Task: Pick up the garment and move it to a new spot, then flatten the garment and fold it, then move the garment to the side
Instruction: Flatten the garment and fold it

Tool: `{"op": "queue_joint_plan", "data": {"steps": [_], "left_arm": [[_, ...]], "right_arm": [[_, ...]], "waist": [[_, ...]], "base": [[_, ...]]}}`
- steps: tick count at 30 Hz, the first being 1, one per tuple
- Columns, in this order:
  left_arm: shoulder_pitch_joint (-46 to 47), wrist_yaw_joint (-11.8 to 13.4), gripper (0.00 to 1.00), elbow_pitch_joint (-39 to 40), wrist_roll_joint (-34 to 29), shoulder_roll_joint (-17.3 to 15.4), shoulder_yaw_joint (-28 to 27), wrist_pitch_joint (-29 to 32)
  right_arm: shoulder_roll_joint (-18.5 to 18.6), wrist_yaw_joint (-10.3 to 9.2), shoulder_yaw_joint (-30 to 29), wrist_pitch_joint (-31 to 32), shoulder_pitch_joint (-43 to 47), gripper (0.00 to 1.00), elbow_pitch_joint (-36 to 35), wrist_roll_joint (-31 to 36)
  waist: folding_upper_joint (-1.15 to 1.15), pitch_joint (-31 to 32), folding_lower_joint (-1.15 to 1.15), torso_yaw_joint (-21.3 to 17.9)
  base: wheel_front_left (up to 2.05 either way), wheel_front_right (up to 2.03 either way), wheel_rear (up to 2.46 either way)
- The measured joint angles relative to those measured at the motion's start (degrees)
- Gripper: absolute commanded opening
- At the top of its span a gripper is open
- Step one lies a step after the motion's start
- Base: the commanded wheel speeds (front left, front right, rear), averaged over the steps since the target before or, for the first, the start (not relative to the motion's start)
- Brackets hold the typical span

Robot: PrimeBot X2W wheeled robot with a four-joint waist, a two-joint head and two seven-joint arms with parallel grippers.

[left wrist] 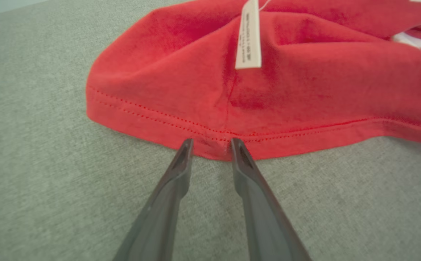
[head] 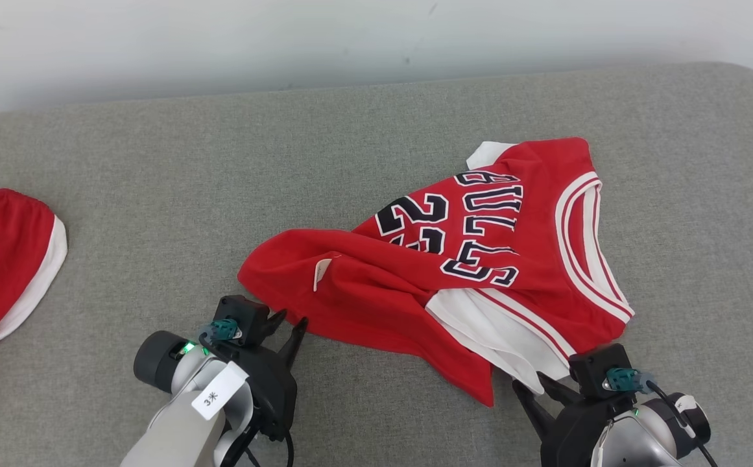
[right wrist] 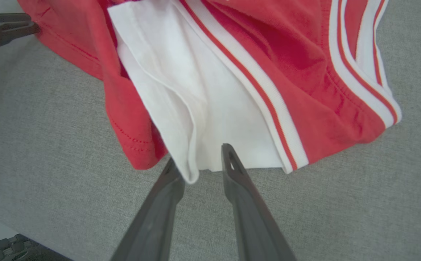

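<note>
Garment: red jersey [head: 376,285] crumpled on grey cushion [head: 155,194], right of centre.
Axis: left to right, hem leftward, striped trim rightward.
Left gripper [head: 290,319]: partly open, tips straddling red hem.
Right gripper [head: 530,383]: partly open, straddling white edge.

Two garments: jersey [head: 467,259], red piece [head: 0,259]. Two tools: left tool [head: 292,319], right tool [head: 528,383].
</note>
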State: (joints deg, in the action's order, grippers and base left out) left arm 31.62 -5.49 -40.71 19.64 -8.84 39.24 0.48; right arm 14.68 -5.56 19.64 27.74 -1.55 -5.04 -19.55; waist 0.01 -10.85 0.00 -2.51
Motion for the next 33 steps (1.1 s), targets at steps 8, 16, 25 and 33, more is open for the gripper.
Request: {"op": "queue_joint_plan", "data": {"steps": [8, 16, 25, 33], "left_arm": [[0.18, -0.05, 0.0, -0.01, -0.01, 0.15, 0.43, 0.52], [0.34, -0.05, 0.0, 0.14, 0.19, 0.14, 0.04, 0.43], [1.8, 2.04, 0.0, 3.6, 1.2, -1.31, -3.91, -3.57], [2.13, 4.48, 0.0, 9.09, 2.08, -1.88, -6.3, -7.88]], "right_arm": [[-0.03, -0.01, 0.15, 0.52, 0.0, 0.11, -0.21, 0.0], [-0.08, -0.04, -0.35, 0.51, -0.02, 0.0, -0.52, -0.01], [-1.04, -0.32, -3.54, -2.66, -1.4, 0.0, -3.15, -0.7], [-2.81, -0.34, -8.5, -8.62, -4.82, 0.0, -8.47, -3.64]], "waist": [[0.0, -0.29, 0.0, 0.12], [0.0, -0.56, 0.0, 0.04], [0.0, -0.2, 0.0, 0.25], [0.0, 0.94, 0.0, 0.66]], "base": [[0.0, 0.0, 0.0], [0.0, 0.0, 0.0], [0.0, 0.0, 0.0], [0.0, 0.0, 0.0]]}}
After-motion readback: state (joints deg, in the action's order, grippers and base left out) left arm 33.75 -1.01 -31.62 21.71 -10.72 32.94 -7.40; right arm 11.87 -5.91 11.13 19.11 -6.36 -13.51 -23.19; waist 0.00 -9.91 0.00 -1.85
